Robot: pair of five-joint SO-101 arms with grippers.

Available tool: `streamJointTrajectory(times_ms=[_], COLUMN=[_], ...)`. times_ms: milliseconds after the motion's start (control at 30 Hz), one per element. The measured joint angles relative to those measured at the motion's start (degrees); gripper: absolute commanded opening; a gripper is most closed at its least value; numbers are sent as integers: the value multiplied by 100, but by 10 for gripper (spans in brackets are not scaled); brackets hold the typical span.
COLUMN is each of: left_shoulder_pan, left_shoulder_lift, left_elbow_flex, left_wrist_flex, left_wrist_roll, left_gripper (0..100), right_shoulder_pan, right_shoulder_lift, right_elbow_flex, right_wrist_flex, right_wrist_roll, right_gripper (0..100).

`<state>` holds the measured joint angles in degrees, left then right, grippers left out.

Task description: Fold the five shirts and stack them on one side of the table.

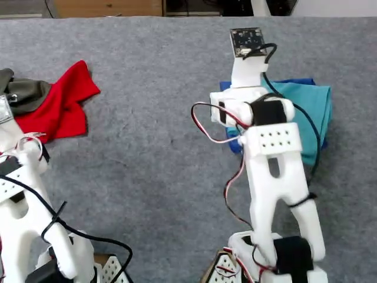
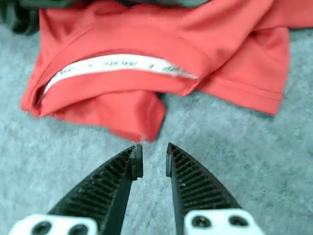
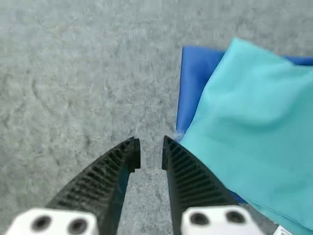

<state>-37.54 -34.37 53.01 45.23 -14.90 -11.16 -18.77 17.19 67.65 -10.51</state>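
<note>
**Both grippers slightly parted, each at the edge of a shirt pile**

High view: the left arm stands at the near left corner of the grey table. Beyond it lies a crumpled red shirt, with a dark olive shirt touching its far side. The right arm stretches out over a folded teal shirt, which lies on a blue shirt.

Left wrist view: the left gripper has its jaws a narrow gap apart, with nothing between them. The red shirt lies just ahead of the tips, its nearest hem almost at them, and its white neck tape shows farther on.

Right wrist view: the right gripper also has its jaws slightly apart and holds nothing. The blue shirt lies just ahead and to one side of the tips, and the teal shirt on top of it reaches alongside one finger.
</note>
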Motion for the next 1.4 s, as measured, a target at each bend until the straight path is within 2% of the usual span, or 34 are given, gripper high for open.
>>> streamJointTrajectory(times_ms=[133,300,467,567,667,767,867,967,1100,1267,1400], left_shoulder_pan=[-343,-826,-1451,-1837,-2268,-2681,-2699,-2347,-1758,-1327,-1327], left_shoulder_lift=[0,0,0,0,0,0,0,0,79,853,1943], left_elbow_flex=[0,-53,-325,-519,-563,-580,-580,-580,-580,-853,-1688], left_wrist_flex=[492,765,1679,2312,2620,2523,2013,1415,809,422,563], left_wrist_roll=[149,985,1310,1512,1538,1266,1178,1187,1187,1178,1275], left_gripper=[92,98,170,185,186,186,198,253,250,250,249], right_shoulder_pan=[-26,-536,-1046,-1266,-1336,-1327,-1345,-1327,-1336,-1327,-1327], right_shoulder_lift=[642,1213,1486,1697,1934,2145,2259,2356,2505,2549,2549], right_elbow_flex=[0,-255,-774,-958,-1081,-1187,-1187,-1187,-1187,-1187,-1187], right_wrist_flex=[-202,-299,-316,-325,-334,-334,-334,-334,-369,-369,-369], right_wrist_roll=[0,0,0,0,0,0,0,0,0,0,0], right_gripper=[90,90,90,90,89,89,89,89,90,90,90])
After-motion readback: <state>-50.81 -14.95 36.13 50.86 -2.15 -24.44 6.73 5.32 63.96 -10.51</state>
